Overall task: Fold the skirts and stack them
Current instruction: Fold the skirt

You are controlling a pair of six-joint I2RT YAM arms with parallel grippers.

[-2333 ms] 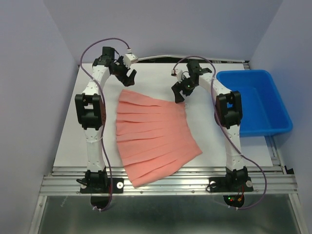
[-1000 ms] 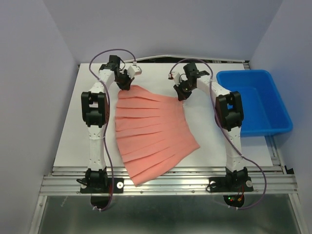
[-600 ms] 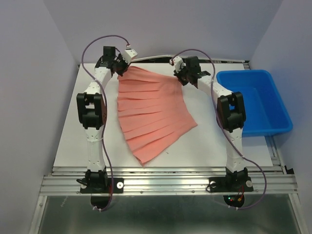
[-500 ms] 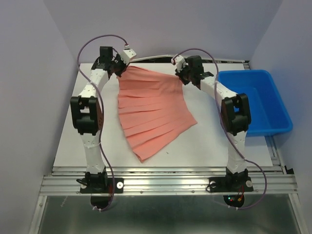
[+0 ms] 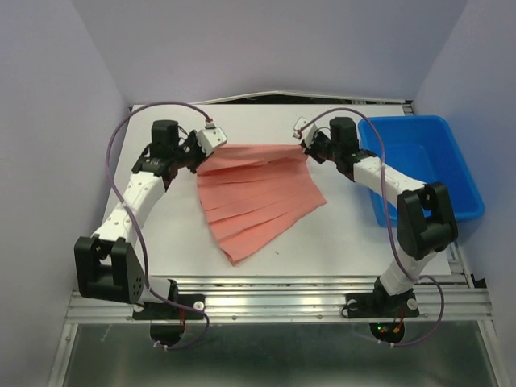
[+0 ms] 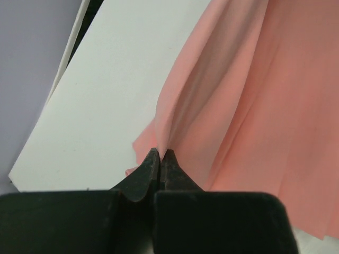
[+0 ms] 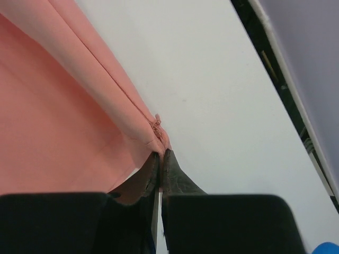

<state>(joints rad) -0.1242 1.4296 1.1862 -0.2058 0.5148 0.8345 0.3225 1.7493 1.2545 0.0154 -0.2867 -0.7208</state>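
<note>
The first fold is in hand. The left pincer [image 5: 199,155] and right pincer [image 5: 305,148] are each clamped shut on a far corner of the skirt [image 5: 258,197], holding that edge stretched between them above the surface [image 5: 355,234]. The rest hangs down and trails toward the near side. Next, I judge, both should carry the held edge nearward together and lay it over the trailing end.

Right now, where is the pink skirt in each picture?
Top external: the skirt is in the middle of the picture.
Left wrist: the skirt fills the right side.
Right wrist: the skirt fills the left side.
Shared landmark: the white table under it.
</note>
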